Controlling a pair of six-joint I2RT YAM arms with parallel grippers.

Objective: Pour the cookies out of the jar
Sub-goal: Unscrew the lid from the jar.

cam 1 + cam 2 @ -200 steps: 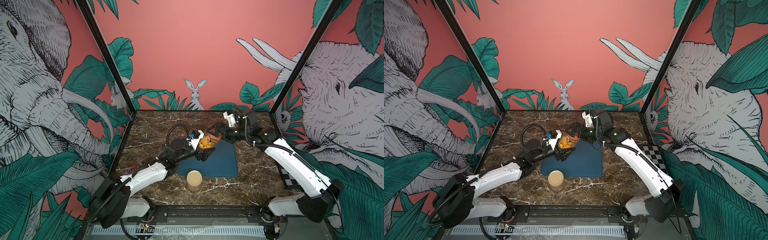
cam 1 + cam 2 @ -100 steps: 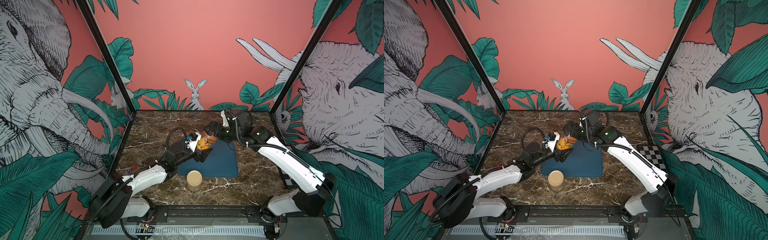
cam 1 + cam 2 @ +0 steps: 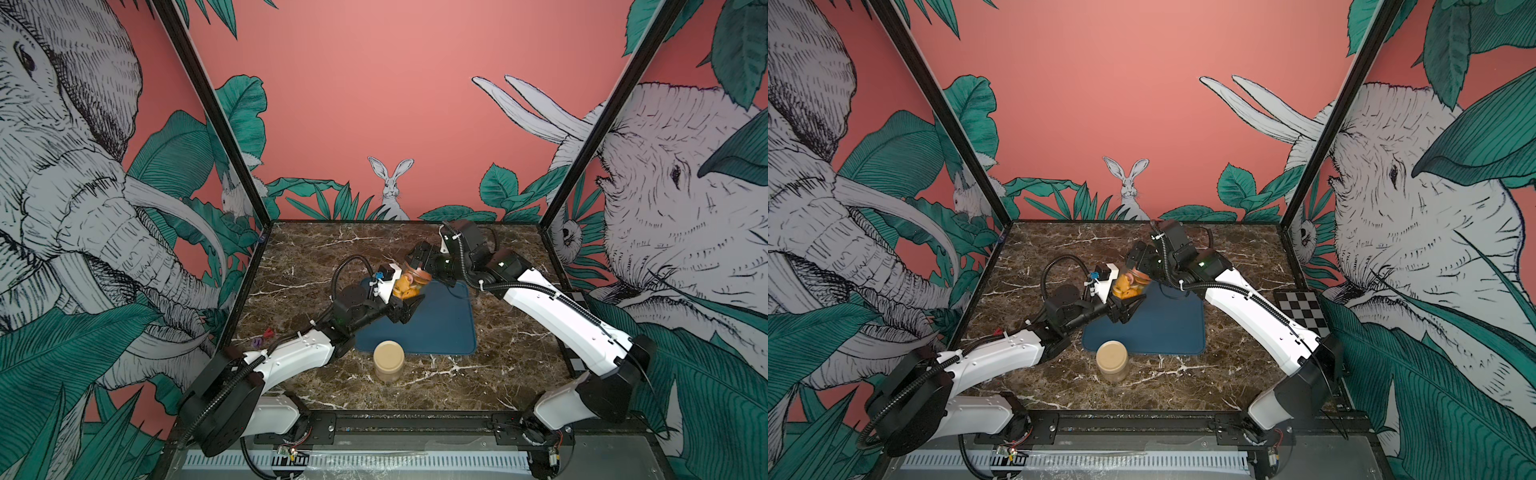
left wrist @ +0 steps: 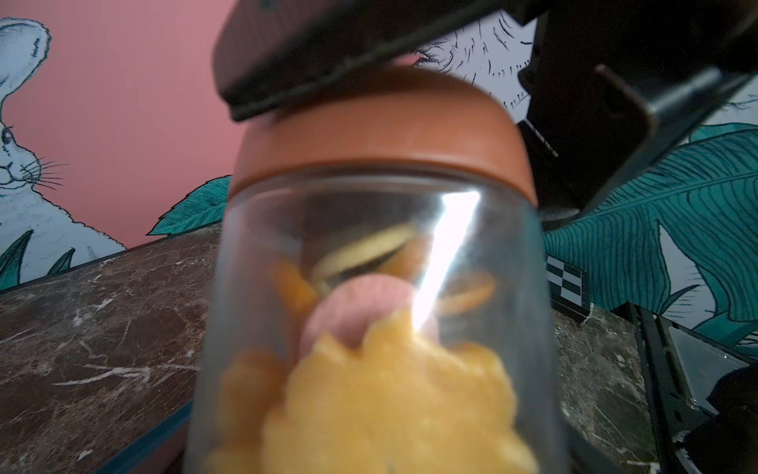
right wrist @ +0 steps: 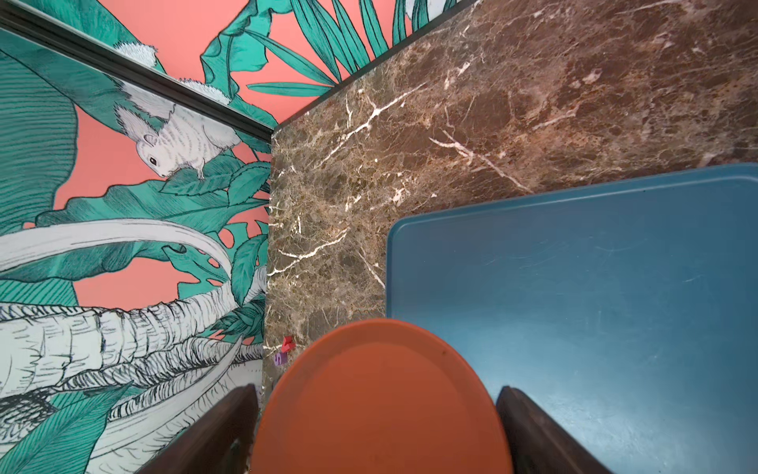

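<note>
- The table (image 3: pixel 498 257) fills the lower middle of both top views. The arm bases cut off its bottom edge.
- The tray (image 3: pixel 440 328) lies mid-frame, probably as the landing place for the pour. The claws cover its upper left corner.
- The left claw (image 3: pixel 404 297) grips the jar (image 4: pixel 369 307) by its body, tilted over that corner, apparently to brace it for uncapping. The jar is held clear of the tray.
- The right claw (image 5: pixel 377 435) is closing on the lid (image 5: pixel 381 390), a finger (image 5: pixel 221 435) on each side, likely to twist it off.
- A second jar (image 3: pixel 388 359) stands lower middle, just off the tray, contents unclear.
- The cookies (image 4: pixel 389 390) sit inside the capped jar, blurred and uncountable.
- Red and purple bits (image 3: pixel 262 337) at the table's left edge are too small to identify.
</note>
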